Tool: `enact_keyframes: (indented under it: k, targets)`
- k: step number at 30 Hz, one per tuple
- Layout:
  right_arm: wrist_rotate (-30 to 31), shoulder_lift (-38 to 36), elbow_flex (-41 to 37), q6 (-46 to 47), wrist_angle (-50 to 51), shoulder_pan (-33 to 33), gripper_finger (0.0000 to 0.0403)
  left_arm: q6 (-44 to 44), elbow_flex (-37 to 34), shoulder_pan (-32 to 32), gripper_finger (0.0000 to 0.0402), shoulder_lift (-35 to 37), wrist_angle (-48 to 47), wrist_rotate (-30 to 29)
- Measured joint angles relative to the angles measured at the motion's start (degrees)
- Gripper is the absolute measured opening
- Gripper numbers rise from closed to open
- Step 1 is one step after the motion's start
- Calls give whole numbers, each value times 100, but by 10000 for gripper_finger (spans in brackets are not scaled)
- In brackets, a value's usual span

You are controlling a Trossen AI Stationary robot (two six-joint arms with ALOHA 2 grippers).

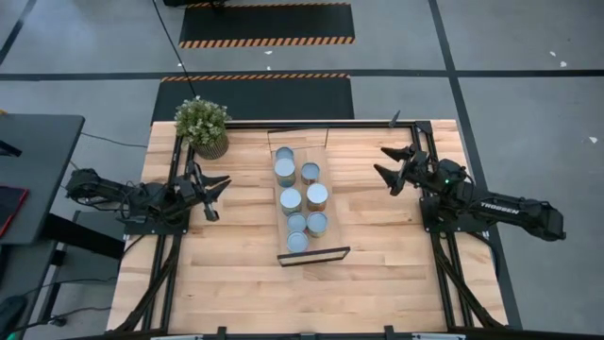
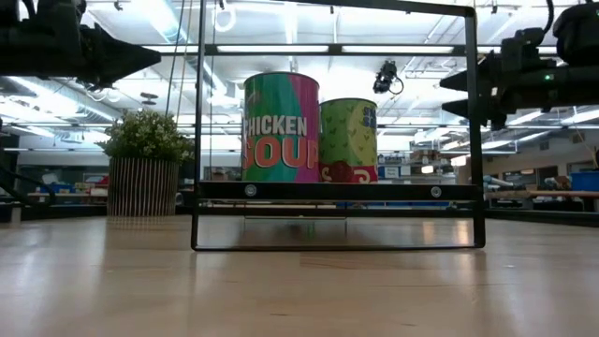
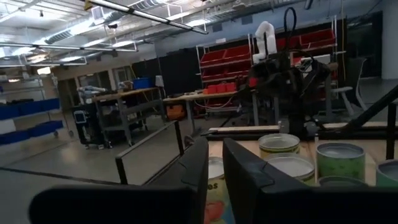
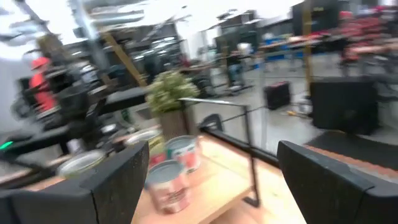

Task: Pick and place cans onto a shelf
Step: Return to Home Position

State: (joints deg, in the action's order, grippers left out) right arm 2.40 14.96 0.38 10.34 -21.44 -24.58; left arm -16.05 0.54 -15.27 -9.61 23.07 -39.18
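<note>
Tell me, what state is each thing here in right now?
cans, all upright on the shelf, none held.
shelf, standing level on the table.
left claw, empty, hovering left of the shelf.
right claw, open and empty, right of the shelf.
potted plant, upright at a table corner.

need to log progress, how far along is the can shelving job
Placing looks done: all cans in view stand on the shelf, none on the table. Nothing in hand: the left end effector and right end effector are open and empty, either side of the shelf. Left: probably only parking the arms.
</note>
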Motion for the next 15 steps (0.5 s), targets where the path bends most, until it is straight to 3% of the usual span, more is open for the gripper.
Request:
enact_keyframes:
  k: [5, 15]
  targets:
    - [717, 0, 0, 174, 9, 0, 361, 241, -2, 4, 52, 0, 31, 0]
    - [697, 0, 0, 161, 10, 0, 361, 37, -2, 4, 56, -2, 15, -2]
